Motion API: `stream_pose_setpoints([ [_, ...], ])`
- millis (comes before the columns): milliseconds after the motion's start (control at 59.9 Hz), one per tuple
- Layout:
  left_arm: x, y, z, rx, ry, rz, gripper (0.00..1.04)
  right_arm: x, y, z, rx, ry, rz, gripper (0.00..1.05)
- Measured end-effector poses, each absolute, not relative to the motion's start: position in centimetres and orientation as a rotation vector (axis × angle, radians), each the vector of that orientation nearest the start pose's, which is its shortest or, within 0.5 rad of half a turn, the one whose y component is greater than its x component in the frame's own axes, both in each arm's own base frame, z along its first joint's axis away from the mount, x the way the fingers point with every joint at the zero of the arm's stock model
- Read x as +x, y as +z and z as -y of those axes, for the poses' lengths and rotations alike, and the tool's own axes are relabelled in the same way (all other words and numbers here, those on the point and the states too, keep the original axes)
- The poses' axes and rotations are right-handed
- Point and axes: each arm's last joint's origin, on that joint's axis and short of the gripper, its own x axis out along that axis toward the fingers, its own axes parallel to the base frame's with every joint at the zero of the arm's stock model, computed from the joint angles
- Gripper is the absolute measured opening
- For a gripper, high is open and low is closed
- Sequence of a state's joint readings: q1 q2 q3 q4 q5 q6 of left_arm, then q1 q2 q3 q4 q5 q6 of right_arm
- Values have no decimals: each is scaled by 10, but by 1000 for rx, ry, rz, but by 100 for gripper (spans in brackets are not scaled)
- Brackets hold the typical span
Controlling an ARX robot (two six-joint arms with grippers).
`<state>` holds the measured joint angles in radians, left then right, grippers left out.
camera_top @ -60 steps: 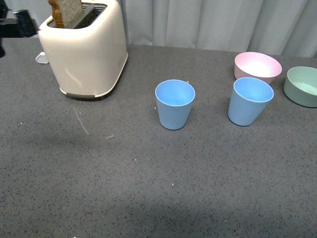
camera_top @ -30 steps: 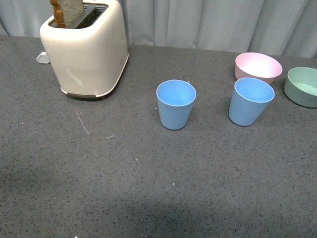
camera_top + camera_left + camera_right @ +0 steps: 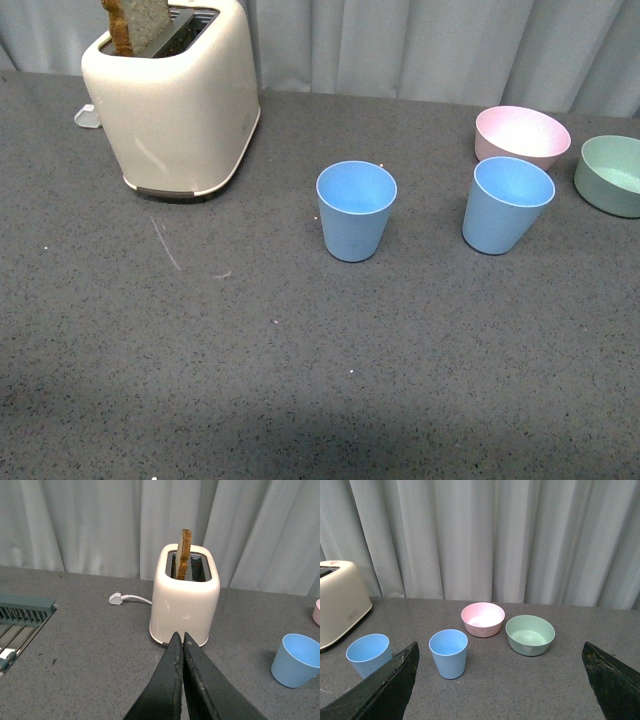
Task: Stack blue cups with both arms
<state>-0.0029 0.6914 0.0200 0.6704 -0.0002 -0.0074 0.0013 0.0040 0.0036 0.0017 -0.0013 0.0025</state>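
The left blue cup and right blue cup stand upright, apart, on the surface; the dark arm piece beside the toaster has left the front view (pulled back, I judge); left jaws pressed shut, empty, right jaws wide, empty, so no grasp yet

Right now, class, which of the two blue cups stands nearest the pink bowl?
The right-hand blue cup, just in front of the pink bowl. The other blue cup stands further left, toward the toaster.

Green bowl partly beyond the front view's right edge.
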Motion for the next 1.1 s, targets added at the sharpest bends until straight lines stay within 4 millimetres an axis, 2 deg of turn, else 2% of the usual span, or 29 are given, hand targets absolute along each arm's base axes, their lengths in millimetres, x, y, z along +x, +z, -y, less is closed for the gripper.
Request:
stream_pose_setpoints([
  [668, 117, 173, 0, -7, -3, 23, 4, 98, 165, 0, 2, 2, 1, 95],
  [1103, 109, 173, 0, -7, -3, 23, 4, 98, 165, 0, 2, 3, 1, 95],
])
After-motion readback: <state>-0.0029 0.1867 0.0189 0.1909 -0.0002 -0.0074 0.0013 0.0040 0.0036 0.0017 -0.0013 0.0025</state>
